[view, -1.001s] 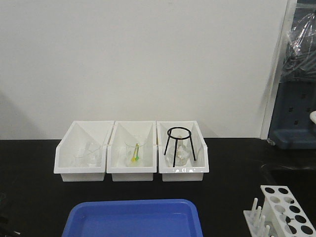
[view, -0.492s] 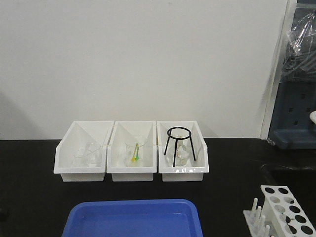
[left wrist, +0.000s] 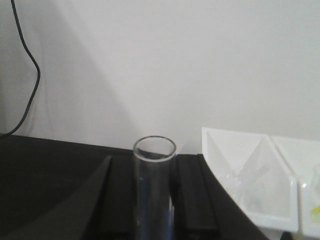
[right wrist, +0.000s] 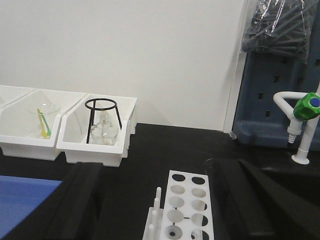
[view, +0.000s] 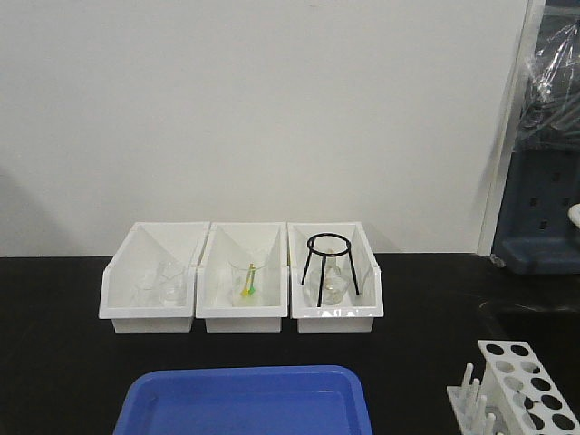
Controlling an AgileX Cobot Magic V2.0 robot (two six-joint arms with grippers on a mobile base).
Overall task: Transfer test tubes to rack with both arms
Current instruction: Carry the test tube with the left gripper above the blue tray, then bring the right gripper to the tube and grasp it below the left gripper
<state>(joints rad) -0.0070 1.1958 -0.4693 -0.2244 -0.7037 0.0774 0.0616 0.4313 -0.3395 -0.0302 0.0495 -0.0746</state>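
1. Left gripper (left wrist: 154,167): held level, facing the wall; its fingers clasp an upright test tube (left wrist: 154,200), open rim uppermost.
2. Right gripper (right wrist: 160,170): fingers spread wide, with the rack (right wrist: 186,202) seen between them on the black table (right wrist: 165,145).

The left gripper (left wrist: 155,160) clasps an upright test tube (left wrist: 153,200) between its dark fingers. The right gripper (right wrist: 159,167) hangs with its fingers spread wide.

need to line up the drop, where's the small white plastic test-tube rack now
The small white plastic test-tube rack sits at the front view's bottom right on the black tabletop, right of the blue tray; bottom centre in the right wrist view.
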